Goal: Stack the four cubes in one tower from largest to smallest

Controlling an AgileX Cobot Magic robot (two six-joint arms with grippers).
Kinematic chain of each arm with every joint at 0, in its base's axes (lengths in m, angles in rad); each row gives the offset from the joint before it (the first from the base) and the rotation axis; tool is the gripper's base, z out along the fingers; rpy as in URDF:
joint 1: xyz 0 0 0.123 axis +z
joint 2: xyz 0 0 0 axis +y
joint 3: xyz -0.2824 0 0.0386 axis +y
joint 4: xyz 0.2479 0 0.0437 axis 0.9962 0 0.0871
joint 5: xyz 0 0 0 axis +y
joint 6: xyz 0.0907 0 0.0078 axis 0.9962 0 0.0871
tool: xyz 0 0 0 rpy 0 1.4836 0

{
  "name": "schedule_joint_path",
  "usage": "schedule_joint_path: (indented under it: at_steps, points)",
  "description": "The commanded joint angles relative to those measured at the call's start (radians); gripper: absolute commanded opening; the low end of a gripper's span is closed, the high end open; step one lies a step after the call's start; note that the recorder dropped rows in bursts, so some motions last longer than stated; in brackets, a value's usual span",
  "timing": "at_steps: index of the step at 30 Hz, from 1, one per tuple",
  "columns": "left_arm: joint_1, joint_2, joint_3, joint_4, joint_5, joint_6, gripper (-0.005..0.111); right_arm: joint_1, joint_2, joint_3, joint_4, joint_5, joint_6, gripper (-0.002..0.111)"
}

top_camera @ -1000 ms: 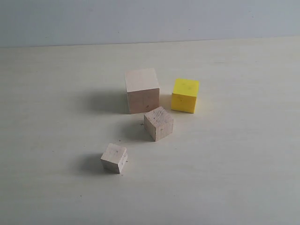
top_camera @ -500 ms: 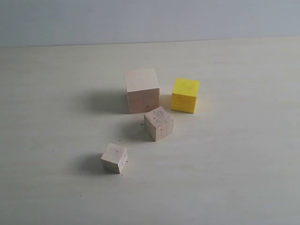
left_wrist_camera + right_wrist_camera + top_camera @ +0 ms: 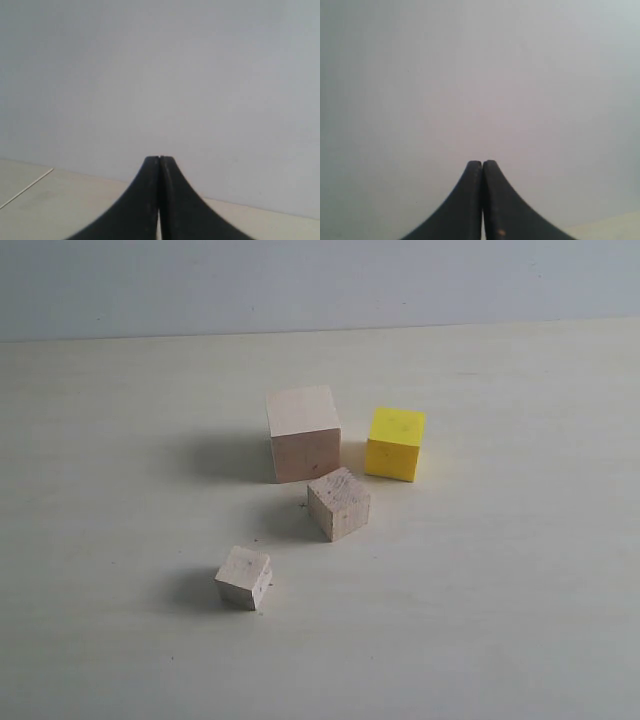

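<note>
Nothing's getting stacked yet: all four cubes are sitting loose on the table (image 3: 500, 590). The large cube (image 3: 303, 432) is sitting mid-table with the yellow cube (image 3: 394, 443) just beside it on the right, the medium cube (image 3: 338, 503) is sitting close in front of them, and the small cube (image 3: 243, 577) is lying apart, nearer the camera and to the left. The left gripper (image 3: 159, 159) and right gripper (image 3: 482, 163) are both pointing at a blank wall, jaws pressed together on nothing, and they're still rising and tilting up. The large one is probably serving as the base where it sits, with yellow going on first.
</note>
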Motion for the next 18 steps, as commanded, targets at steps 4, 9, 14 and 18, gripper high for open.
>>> schedule_joint_path:
  at_steps: [4, 9, 14, 18]
  points:
    - [-0.007, 0.088, -0.183, -0.024, 0.13, -0.026, 0.0, 0.014, 0.204, -0.255, -0.019, 0.199, -0.008, 0.0]
    - [-0.103, 0.23, -0.314, -0.124, 0.201, 0.017, 0.0, 0.11, 0.38, -0.387, -0.015, 0.283, -0.045, 0.0]
    - [-0.271, 0.413, -0.426, -0.257, 0.298, 0.298, 0.0, 0.246, 0.579, -0.484, 0.032, 0.374, -0.16, 0.0]
    - [-0.419, 0.563, -0.524, -0.362, 0.357, 0.402, 0.0, 0.357, 0.7, -0.535, 0.139, 0.446, -0.3, 0.0]
